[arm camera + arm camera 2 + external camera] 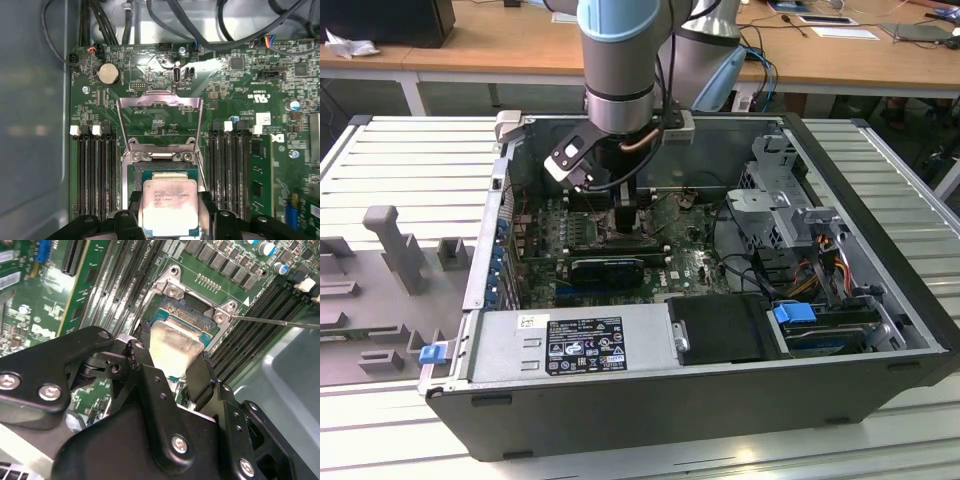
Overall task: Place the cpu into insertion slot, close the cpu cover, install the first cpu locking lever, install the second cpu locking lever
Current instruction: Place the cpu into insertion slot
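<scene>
A ribbed metal table carries an open computer case, with wooden desks behind it. The arm reaches down into the far middle of the case, over the green board.

The gripper is clamped on the cpu, one black finger on each of two opposite edges. The cpu is a flat square with a pale, dull silver lid bearing faint print. It sits over part of the slot, between banks of black memory slots. The cover stands raised at one side of the slot.

It is hard to tell whether the cpu rests in the slot or hangs just above it. The gripper body hides part of the slot. A thin rod runs off from one corner of the slot's frame.
</scene>
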`<state>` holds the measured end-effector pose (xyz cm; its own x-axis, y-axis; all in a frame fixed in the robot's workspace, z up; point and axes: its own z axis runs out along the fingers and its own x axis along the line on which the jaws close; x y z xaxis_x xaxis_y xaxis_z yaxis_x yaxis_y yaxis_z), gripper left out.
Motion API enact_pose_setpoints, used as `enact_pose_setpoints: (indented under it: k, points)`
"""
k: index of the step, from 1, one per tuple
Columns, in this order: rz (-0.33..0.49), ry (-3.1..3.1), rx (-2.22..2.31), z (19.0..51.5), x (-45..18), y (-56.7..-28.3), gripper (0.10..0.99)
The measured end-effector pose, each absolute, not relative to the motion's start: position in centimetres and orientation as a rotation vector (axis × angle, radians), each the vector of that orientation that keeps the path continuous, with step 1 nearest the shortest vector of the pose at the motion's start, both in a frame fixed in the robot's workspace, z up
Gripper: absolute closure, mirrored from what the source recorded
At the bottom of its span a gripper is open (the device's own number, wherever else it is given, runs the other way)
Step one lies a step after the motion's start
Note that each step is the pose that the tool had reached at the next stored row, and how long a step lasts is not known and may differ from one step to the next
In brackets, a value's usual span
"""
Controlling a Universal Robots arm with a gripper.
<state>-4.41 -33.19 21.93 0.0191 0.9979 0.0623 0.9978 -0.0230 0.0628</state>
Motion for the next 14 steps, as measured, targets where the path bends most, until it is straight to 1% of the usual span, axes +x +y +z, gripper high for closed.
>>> enact_pose_setpoints:
  k: [4,14]
  points:
    - [0.139,2.195,2.242,21.2,-4.5,-32.9,0.557]
    - [0.139,2.187,2.249,20.6,-4.5,-32.8,0.557]
